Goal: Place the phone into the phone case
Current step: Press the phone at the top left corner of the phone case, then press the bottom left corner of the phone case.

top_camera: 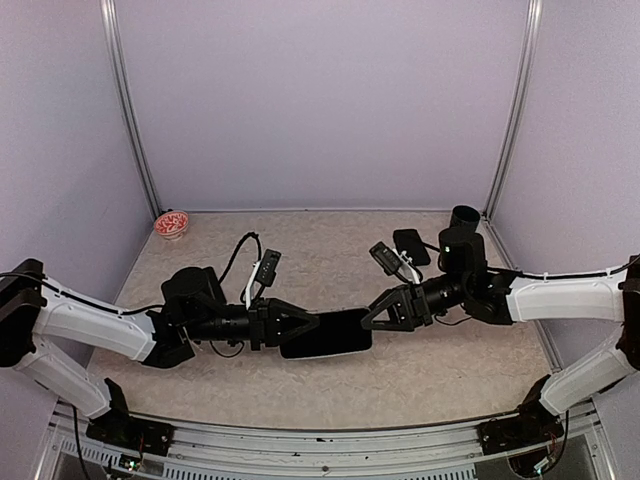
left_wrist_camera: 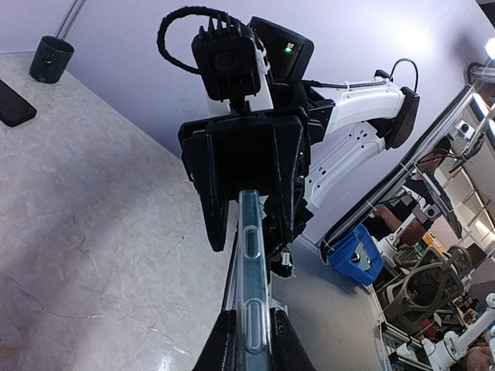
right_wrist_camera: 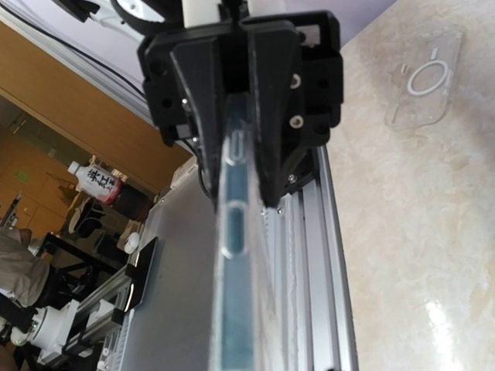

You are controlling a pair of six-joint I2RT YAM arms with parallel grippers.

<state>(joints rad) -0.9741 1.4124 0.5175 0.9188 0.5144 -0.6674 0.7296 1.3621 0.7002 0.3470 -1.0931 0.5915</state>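
ok so here's where I'm at: my left gripper is clamped tight on one short end of the glossy black slab phone. My right gripper straddles the far end, jaws apart, with a sliver of daylight on at least one side. The phone hangs in the air between my two sets of jaws, edge-up. Its rim looks see-through from my wrist cams, so I honestly can't tell if it's bare.

The flat clear plastic phone case with a ring on its back lies on the beige table, off to the side past my left jaws.

My worry is that one pinch on one end carries a long slab, so it could pivot or slide out and smack the table.

As for writing, only a red-labelled bottle in the background has any, and it's too small to read.
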